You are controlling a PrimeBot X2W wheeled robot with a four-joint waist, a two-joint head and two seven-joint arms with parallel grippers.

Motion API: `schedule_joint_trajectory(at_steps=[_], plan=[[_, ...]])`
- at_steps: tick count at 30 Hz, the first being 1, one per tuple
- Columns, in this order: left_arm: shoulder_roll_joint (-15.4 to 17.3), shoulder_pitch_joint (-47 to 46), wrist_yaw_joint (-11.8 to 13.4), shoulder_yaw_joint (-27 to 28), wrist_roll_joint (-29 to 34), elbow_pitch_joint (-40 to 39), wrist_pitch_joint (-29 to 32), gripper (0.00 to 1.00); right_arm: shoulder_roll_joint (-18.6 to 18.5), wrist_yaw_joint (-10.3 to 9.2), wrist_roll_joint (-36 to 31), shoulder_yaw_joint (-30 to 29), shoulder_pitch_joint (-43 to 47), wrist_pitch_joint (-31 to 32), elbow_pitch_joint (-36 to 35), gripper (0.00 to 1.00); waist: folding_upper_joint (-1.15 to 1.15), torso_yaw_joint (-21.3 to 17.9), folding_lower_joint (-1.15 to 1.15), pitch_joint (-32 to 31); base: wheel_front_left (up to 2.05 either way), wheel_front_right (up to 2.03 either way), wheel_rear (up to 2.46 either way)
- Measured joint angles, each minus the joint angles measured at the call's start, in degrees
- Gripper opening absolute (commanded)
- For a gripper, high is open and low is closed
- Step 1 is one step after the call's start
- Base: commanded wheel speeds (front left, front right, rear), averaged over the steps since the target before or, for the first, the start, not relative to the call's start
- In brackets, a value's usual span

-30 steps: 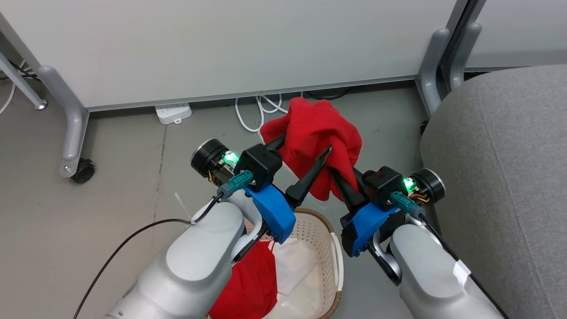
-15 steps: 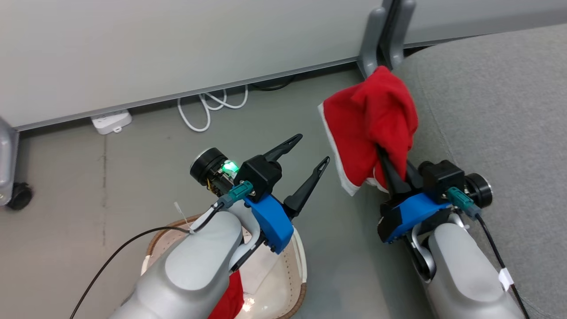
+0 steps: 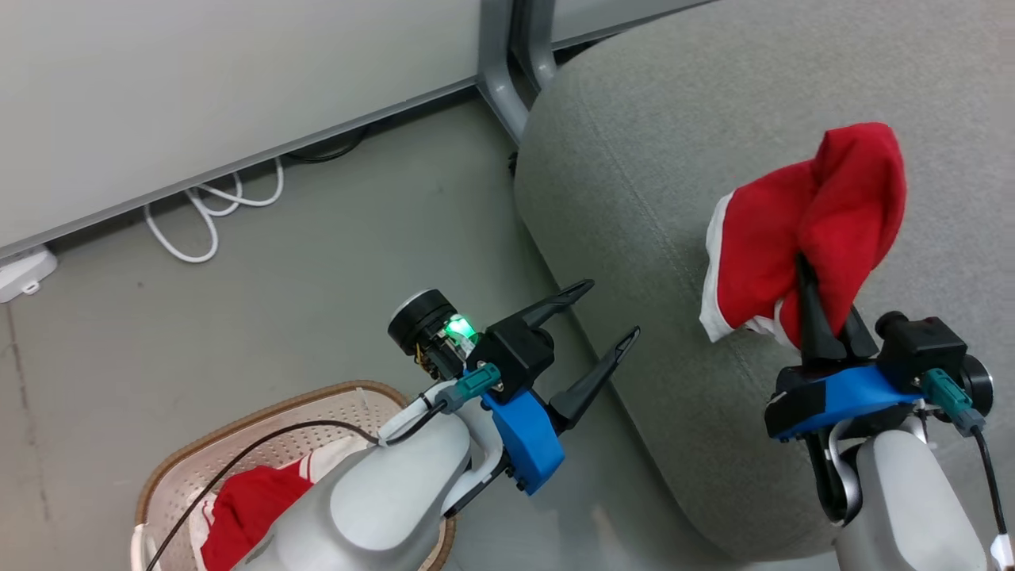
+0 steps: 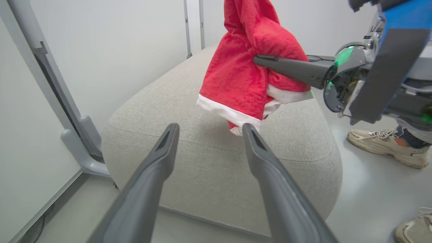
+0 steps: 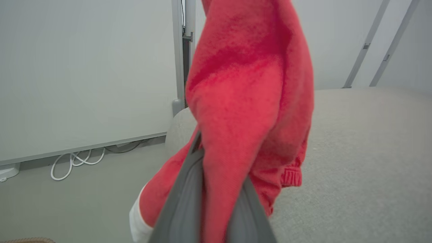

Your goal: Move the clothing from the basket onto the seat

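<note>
The right gripper point(image 3: 807, 293) is clamped shut on a soft bright-red fabric garment point(image 3: 825, 206) with white trim, which drapes over its jaws above the large grey woven-fabric seat point(image 3: 650, 159). The left gripper point(image 3: 610, 309) gapes wide and empty, its jaws beside the seat's rounded edge.

bright, even, soft-shadowed light; wrist views bend at the edges (the clothing point(image 5: 249, 101) blurs up close)

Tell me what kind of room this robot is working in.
Probably a lab or office test space rather than a home: pale partition panels on grey metal legs, and a bare grey floor with a power strip and loose white cables.
</note>
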Motion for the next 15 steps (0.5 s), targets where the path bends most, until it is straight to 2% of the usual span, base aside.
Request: schedule_joint_trajectory(at_steps=[7,15], plan=[[-0.19,-0.12,0.00,-1.64,-0.32,-0.24,0.08,1.00,0.49,0.00,0.05,-2.48,2.65,-0.01,-2.35,0.00,0.00,-2.76,0.00,2.09,0.00,0.00,0.00],[0.52,-1.53,0.27,-1.15,-0.60,-1.15,0.07,1.00,0.86,0.00,0.43,-3.55,1.07,0.00,-5.39,0.00,0.00,-1.95,0.00,3.82,0.00,0.00,0.00]])
